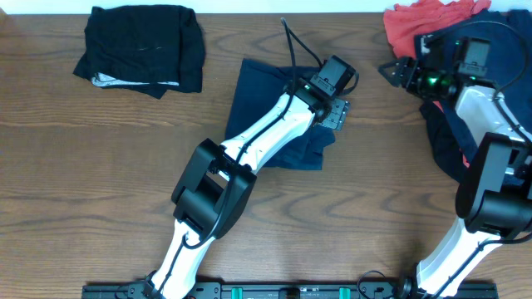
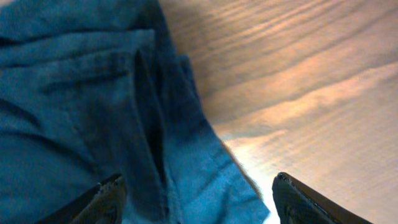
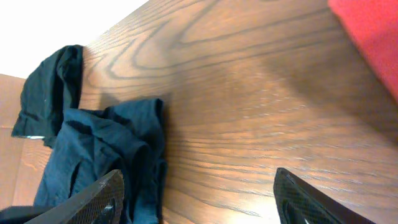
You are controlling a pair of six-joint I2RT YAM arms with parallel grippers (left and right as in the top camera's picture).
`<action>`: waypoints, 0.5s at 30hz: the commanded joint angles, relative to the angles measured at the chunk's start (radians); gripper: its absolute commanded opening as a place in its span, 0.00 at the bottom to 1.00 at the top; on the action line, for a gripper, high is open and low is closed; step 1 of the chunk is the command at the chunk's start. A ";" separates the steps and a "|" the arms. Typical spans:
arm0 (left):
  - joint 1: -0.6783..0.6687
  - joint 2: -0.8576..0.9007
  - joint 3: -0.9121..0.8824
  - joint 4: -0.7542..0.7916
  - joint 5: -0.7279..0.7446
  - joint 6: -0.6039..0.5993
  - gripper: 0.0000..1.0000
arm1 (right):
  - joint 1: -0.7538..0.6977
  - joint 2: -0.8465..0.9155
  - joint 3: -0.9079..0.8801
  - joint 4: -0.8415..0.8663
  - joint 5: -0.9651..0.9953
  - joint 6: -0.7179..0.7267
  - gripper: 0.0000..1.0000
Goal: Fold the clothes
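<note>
A wooden table seen from above, with two robot arms reaching across it. The navy garment, soft and rumpled into loose layers, lies near the middle of the table, partly under the left arm. The left claw hangs open over the garment's right edge, fingers spread with nothing between them, cloth under one finger and bare wood under the other. The right claw is also open and empty, above bare wood at the far right, just beside a red garment and a second navy heap. A black garment sits folded at the far left corner. Likely risks: closing here could pinch several layers at once or only the thin hem, so the cloth drags in a bunch or slips free instead of folding flat; the left arm lying across the garment could block a fold; the right claw could snag the red cloth. No brand, label or writing can be read; a pale strip at the black garment's edge is too small to tell.
</note>
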 commanded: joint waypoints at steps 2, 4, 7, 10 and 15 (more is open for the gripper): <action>0.009 0.067 -0.006 0.042 -0.126 0.044 0.77 | -0.004 0.014 -0.001 -0.019 -0.006 -0.060 0.77; 0.010 0.089 -0.006 0.089 -0.128 0.063 0.77 | -0.003 0.014 -0.001 -0.024 -0.006 -0.068 0.78; 0.010 0.122 -0.006 0.164 -0.127 0.064 0.80 | -0.003 0.014 -0.001 -0.026 -0.006 -0.068 0.79; 0.010 0.148 -0.006 0.222 -0.127 0.064 0.81 | -0.003 0.014 -0.001 -0.027 -0.006 -0.068 0.79; 0.017 0.174 -0.006 0.238 -0.150 0.064 0.81 | -0.003 0.014 -0.001 -0.031 -0.006 -0.071 0.79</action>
